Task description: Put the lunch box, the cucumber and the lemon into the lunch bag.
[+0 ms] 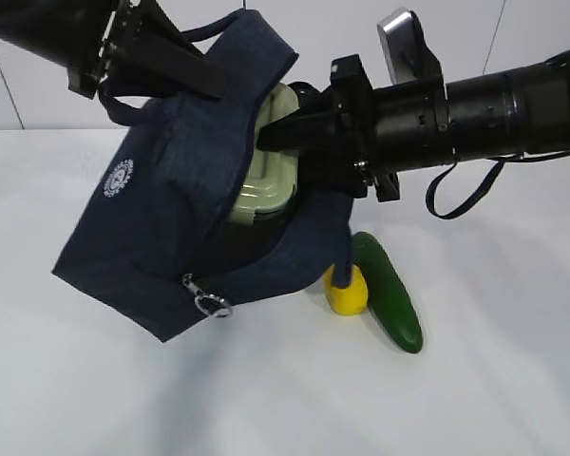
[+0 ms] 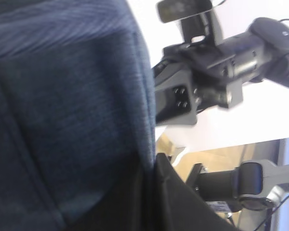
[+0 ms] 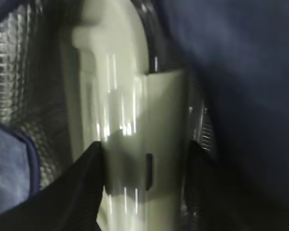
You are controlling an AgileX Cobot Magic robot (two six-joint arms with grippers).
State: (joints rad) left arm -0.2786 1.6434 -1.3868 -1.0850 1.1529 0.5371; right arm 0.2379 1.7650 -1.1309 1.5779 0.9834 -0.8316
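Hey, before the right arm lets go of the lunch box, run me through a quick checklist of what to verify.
1. Lunch bag held open: ok, the left hand has its flap lifted, shut on the fabric.
2. Lunch box inside the opening: ok, mostly in, one edge showing at the mouth.
3. Right hand gripping the box: ok, its fingers clamp the lid.
4. Box seated on the bag's bottom: cannot tell, hidden by fabric.
5. Lemon waiting on the table: ok, beside the bag.
6. Cucumber waiting: ok, lying against the lemon.

White tabletop (image 1: pixel 95 399), white panelled wall (image 1: pixel 513 28)
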